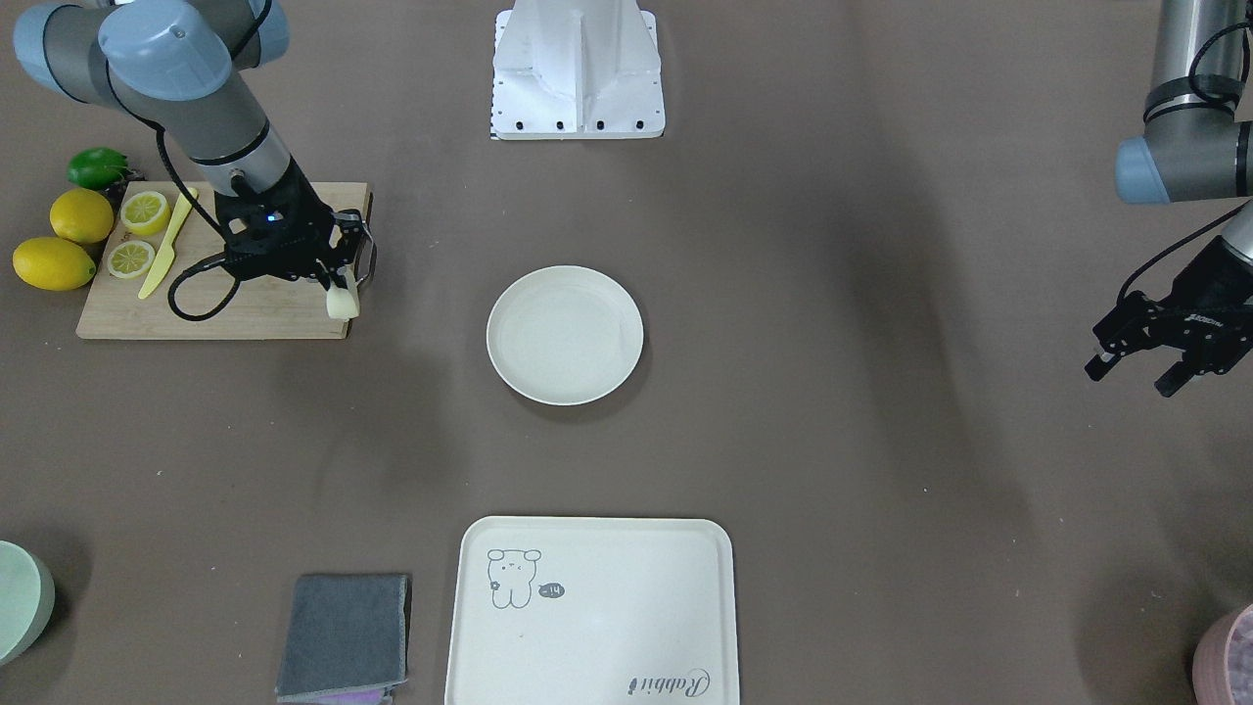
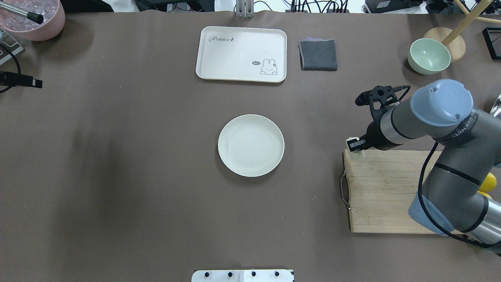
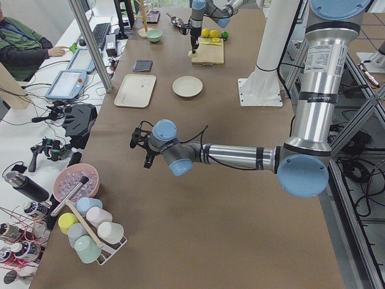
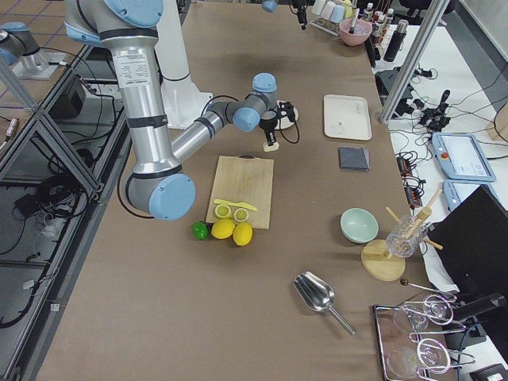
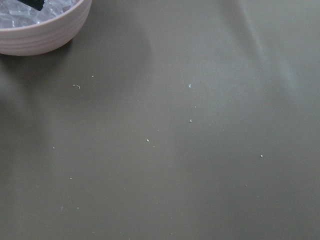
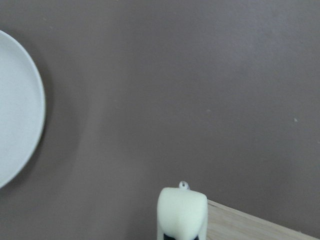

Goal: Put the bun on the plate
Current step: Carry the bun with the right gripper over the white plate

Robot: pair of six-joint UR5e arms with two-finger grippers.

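The bun (image 1: 343,302), a small pale cream lump, hangs in my right gripper (image 1: 340,284), which is shut on it above the corner of the wooden cutting board (image 1: 264,315). From overhead the bun (image 2: 358,153) sits at the board's far left corner. The right wrist view has the bun (image 6: 182,210) at bottom centre. The plate (image 1: 565,335) is round, off-white and bare, at the table's middle, well apart from the bun; its rim (image 6: 39,107) shows at that view's left. My left gripper (image 1: 1136,370) hovers open over bare table, far from both.
On the board lie two lemon halves (image 1: 144,212) and a yellow knife (image 1: 166,250); whole lemons (image 1: 54,262) and a lime (image 1: 96,167) sit beside it. A rabbit tray (image 1: 597,617), grey cloth (image 1: 345,632), green bowl (image 2: 428,56) and pink ice bowl (image 2: 33,19) line the far edge.
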